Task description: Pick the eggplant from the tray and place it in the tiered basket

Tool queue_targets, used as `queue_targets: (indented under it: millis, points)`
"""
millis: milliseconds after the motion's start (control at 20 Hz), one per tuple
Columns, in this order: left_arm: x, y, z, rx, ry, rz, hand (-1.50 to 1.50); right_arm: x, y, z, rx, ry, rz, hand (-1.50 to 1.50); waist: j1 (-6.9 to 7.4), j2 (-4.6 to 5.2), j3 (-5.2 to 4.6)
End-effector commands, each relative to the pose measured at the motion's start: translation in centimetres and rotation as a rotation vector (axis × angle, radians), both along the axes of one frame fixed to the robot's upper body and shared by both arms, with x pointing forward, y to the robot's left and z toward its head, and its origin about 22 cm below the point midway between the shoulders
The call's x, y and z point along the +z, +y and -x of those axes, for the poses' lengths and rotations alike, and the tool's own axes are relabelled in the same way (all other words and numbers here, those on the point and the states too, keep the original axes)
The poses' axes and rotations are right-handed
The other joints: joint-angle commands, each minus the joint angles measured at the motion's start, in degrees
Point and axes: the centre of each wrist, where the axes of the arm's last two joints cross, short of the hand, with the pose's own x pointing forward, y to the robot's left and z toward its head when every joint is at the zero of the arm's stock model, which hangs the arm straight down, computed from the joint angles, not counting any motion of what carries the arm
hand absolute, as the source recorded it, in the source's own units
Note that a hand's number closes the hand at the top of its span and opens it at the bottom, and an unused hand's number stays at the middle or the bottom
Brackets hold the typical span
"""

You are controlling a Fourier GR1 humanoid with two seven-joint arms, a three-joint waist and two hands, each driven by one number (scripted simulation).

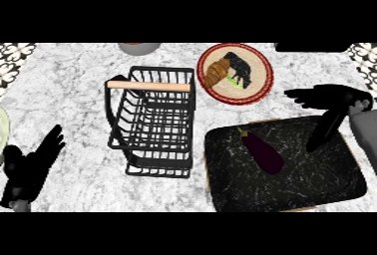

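Observation:
A dark purple eggplant lies on the black speckled tray at the lower right, its stem toward the tray's upper left corner. The black wire tiered basket with a wooden handle stands left of the tray and holds nothing. My right hand hovers open over the tray's upper right part, fingers spread, right of the eggplant and apart from it. At the lower left edge my left hand rests open, fingers up.
A round woven plate with a croissant and dark food sits behind the tray. A grey bowl peeks in at the top edge. A pale green rim shows at the far left.

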Motion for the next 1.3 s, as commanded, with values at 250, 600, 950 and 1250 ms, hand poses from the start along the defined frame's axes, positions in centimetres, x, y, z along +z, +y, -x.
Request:
queue_targets:
  millis: [250, 600, 950, 1250]
  points:
    - [-0.3, -0.4, -0.2, 0.000, 0.016, 0.006, 0.00, -2.3, -0.2, 0.5, 0.014, 0.030, -0.049, -1.50, -0.04, 0.02, 0.00]
    - [-0.5, -0.2, 0.5, 0.010, 0.005, -0.007, 0.00, -5.7, 0.2, 1.5, 0.010, 0.026, -0.064, -1.50, 0.14, 0.04, 0.02]
    - [1.0, 0.4, 0.8, -0.004, 0.011, -0.002, 0.00, -4.3, 0.3, 0.8, 0.003, -0.001, -0.073, -1.50, 0.10, -0.02, 0.01]
    - [0.3, -1.3, 1.6, 0.001, 0.006, -0.003, 0.00, -8.8, 2.6, 1.9, -0.005, 0.019, -0.071, -1.50, 0.44, 0.03, 0.04]
